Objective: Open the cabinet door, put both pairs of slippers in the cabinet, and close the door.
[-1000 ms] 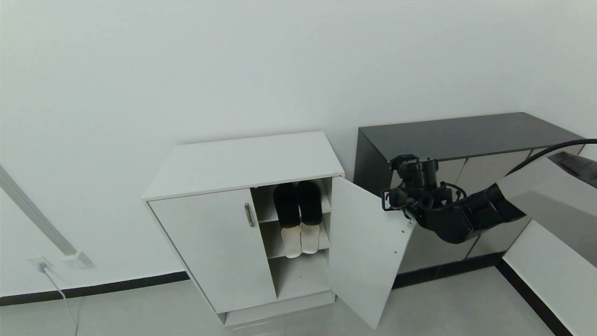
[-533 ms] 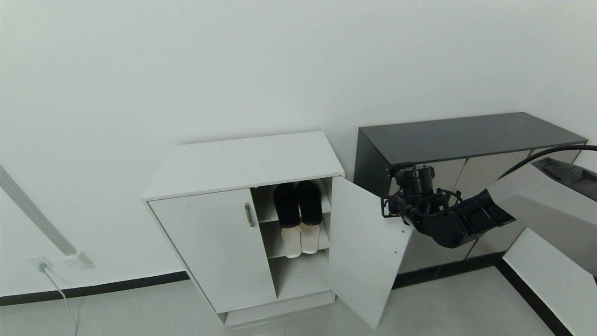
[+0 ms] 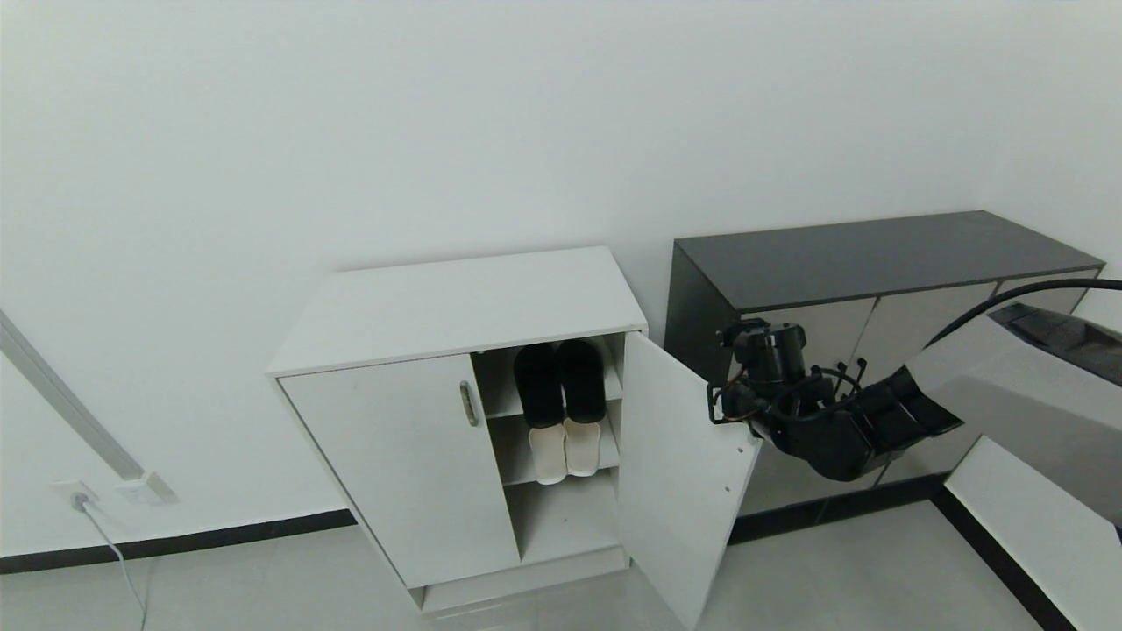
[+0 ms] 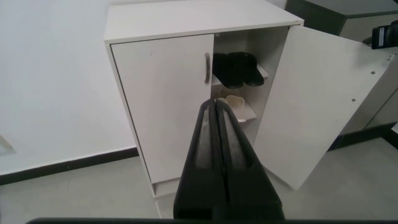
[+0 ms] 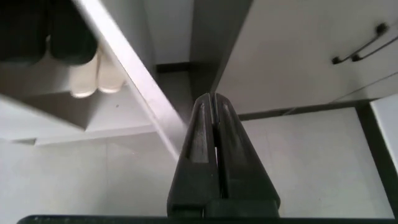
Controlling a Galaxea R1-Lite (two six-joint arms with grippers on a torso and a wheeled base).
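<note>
While cabinet (image 3: 456,307) stands well ahead of left gripper (image 4: 216,102), fingers pressed together, door (image 3: 684,473) hangs half open, edge just beside right gripper (image 5: 213,98), fingers likewise together. Black slippers (image 3: 561,381) shelved inside, white slippers (image 3: 565,451) beneath.

- Wall (image 3: 438,105): plain white, black skirting (image 3: 175,536) along bottom.
- Floor (image 3: 263,587): pale grey, glossy.
- Sideboard (image 3: 877,250): dark top, lighter doors, against wall at rt.
- Socket (image 3: 74,496) low at left, cable (image 3: 118,554) plugged in, hanging down.
- White trunking (image 3: 61,403) slants down twd socket.
</note>
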